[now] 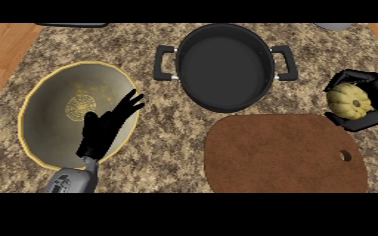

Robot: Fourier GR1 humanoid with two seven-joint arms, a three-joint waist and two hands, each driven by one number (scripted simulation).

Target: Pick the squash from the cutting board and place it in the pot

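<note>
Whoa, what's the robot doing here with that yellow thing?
The robot's right hand is curled round a pale yellow squash, holding it to the right of the black pot. The brown cutting board has nothing on it, and the squash is not yet in the pot. The left hand is open over a gold-rimmed plate.

The table [162, 145] is patterned in speckled brown, beige and dark flecks. The pot [221, 70] is coloured black, with silver fittings at its handles. The plate [55, 115] is finished in dull grey-green, rimmed in gold, with a gold medallion at its centre. The cutting board [284, 155] is coloured reddish brown. The squash [351, 101] is pale yellow. The left hand [105, 127] and right hand [358, 122] are coloured black.
</note>
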